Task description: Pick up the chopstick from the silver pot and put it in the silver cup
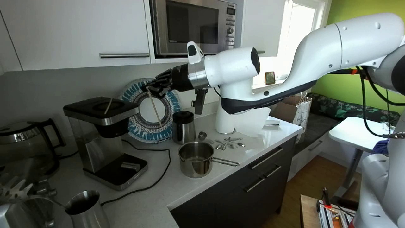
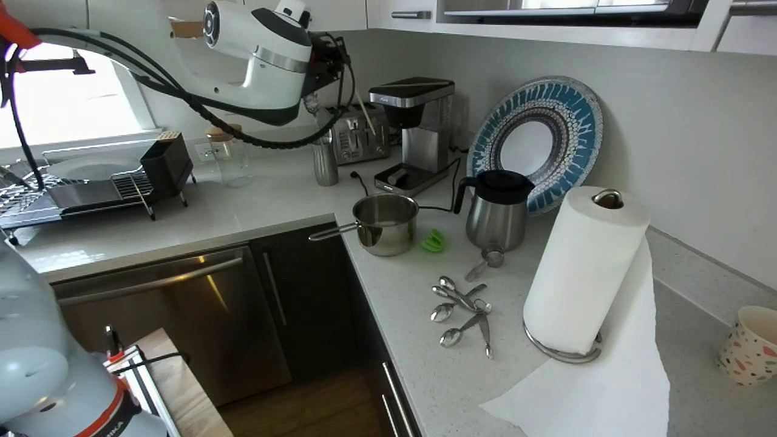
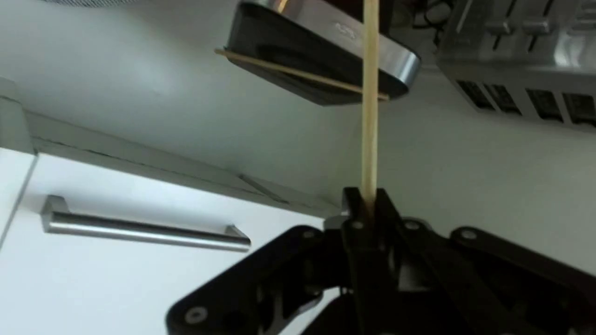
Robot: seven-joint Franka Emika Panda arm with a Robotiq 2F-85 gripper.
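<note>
The chopstick (image 1: 154, 107) is a thin pale tan stick held in my gripper (image 1: 146, 88). It slants down from the fingertips in both exterior views (image 2: 365, 112). In the wrist view the chopstick (image 3: 370, 102) runs up from between the shut fingertips (image 3: 368, 200). The silver pot (image 1: 195, 161) stands on the counter, well below and to one side of the gripper; it also shows in an exterior view (image 2: 388, 227). The silver cup (image 1: 87, 210) stands near the counter's corner, apart from the pot, and shows upright in an exterior view (image 2: 326, 162).
A coffee maker (image 1: 102, 110) stands below the gripper, with a second thin stick (image 3: 302, 73) on its top. A toaster (image 2: 361, 139), a steel jug (image 2: 498, 212), a patterned plate (image 2: 583, 121), several spoons (image 2: 464, 303) and a paper towel roll (image 2: 586, 273) are around. Cabinets (image 1: 76, 34) hang above.
</note>
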